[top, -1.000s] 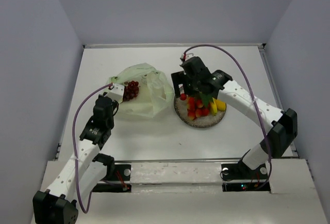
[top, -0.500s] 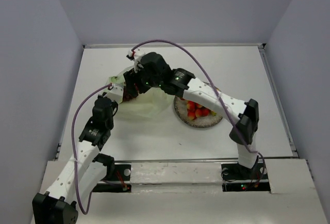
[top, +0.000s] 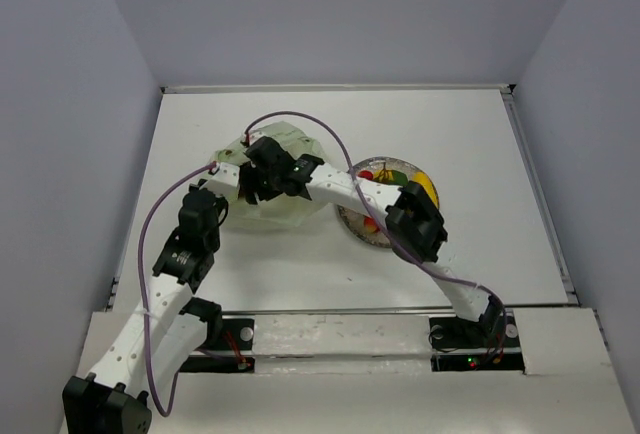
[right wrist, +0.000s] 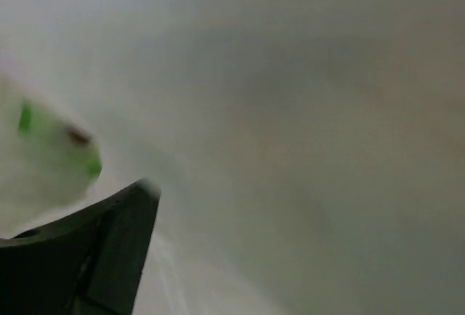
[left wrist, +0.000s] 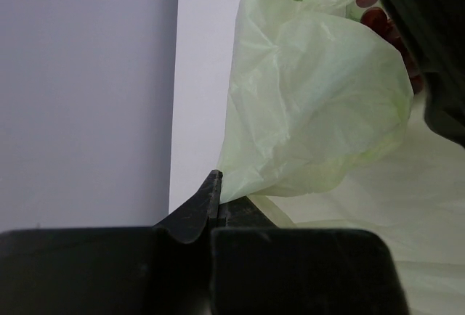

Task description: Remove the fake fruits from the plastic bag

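Right gripper [top: 250, 186] arrived, plastic bag [top: 284, 212] (mouth leftward)

Plastic bag [top: 288, 210] left of plate [top: 366, 237]

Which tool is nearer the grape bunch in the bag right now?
Right. The right tool is beside the grape bunch inside the plastic bag; the left tool pinches the bag's edge, farther off.

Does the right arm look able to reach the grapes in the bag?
Probably yes: right gripper sits at the plastic bag's mouth, grapes uncovered beside it, left gripper pinching the edge.
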